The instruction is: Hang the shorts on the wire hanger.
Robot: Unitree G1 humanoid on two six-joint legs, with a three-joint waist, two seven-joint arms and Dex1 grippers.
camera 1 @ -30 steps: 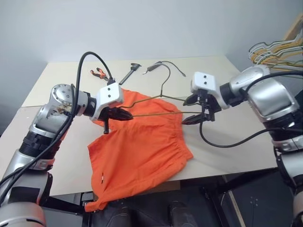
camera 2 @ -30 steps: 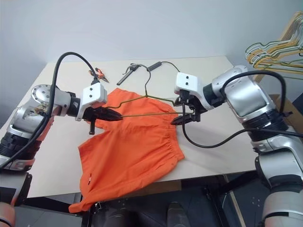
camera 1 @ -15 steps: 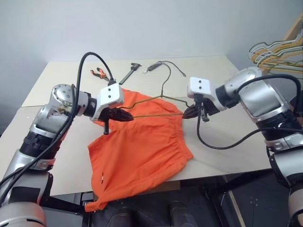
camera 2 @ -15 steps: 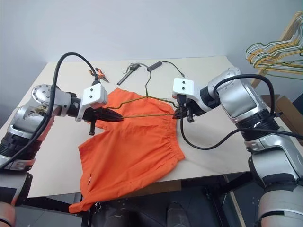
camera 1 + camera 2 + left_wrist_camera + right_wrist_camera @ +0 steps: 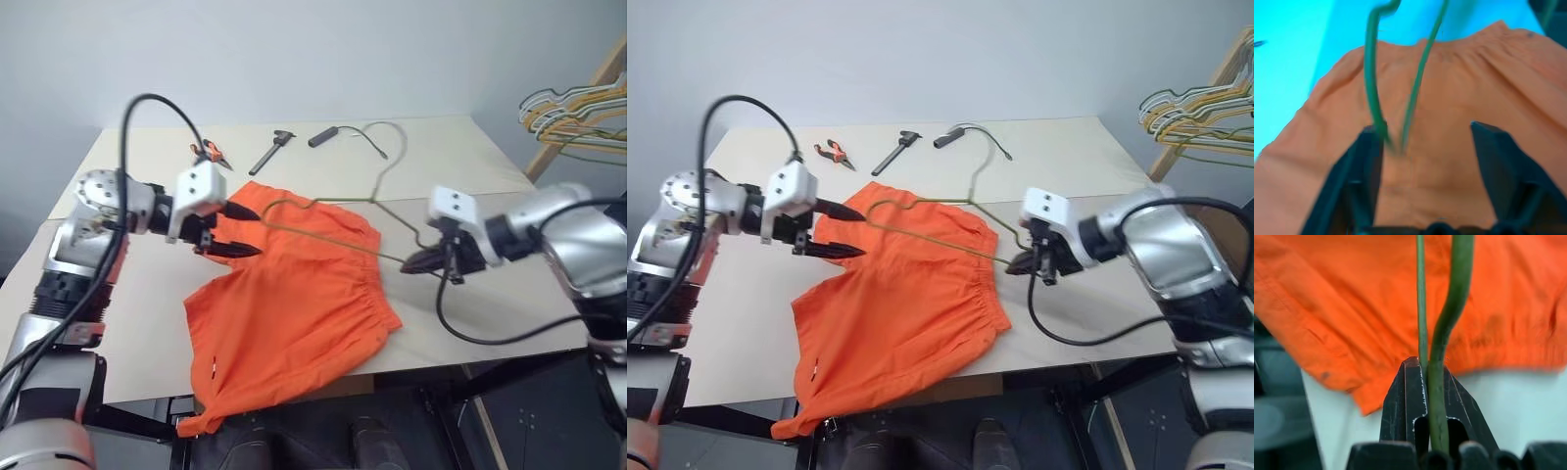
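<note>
The orange shorts [image 5: 294,294] lie spread on the table [image 5: 470,176], one leg hanging over the front edge. The wire hanger [image 5: 970,201] slants above their waistband, its hook [image 5: 384,137] towards the back. My right gripper [image 5: 421,262] is shut on the hanger's right corner, and the right wrist view has both wires [image 5: 1442,333] pinched between the fingers [image 5: 1405,401]. My left gripper [image 5: 235,230] stands open over the shorts' left side. In the left wrist view, the hanger's left corner [image 5: 1391,142] sits loose between the fingers [image 5: 1366,171], close to one of them.
Orange-handled pliers [image 5: 206,152], a black tool [image 5: 269,152] and a dark handle with a cable [image 5: 326,135] lie at the back of the table. A bunch of coloured hangers [image 5: 573,108] hangs on a wooden rack at the right.
My right gripper shut on the hanger's right corner and pulled it right and towards the front. My left gripper opened, let go of the left corner and drew back to the left.
</note>
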